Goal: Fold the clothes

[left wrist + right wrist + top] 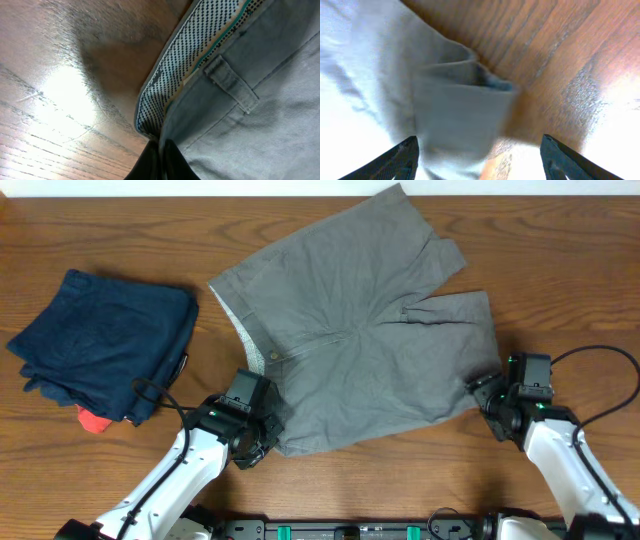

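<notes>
Flat grey shorts (350,330), left claw (161,152) pinching waistband (186,64), right claw (479,145) spread

We see plain grey cotton shorts (360,330); their waistband lining (175,70) is black-dotted white, trimmed teal. Our wood-grain counter (560,240) is brown, the folded garment (105,345) navy.

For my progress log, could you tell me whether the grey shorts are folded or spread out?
Spread out: the grey shorts lie flat in the overhead view, both legs side by side and waistband exposed.
</notes>
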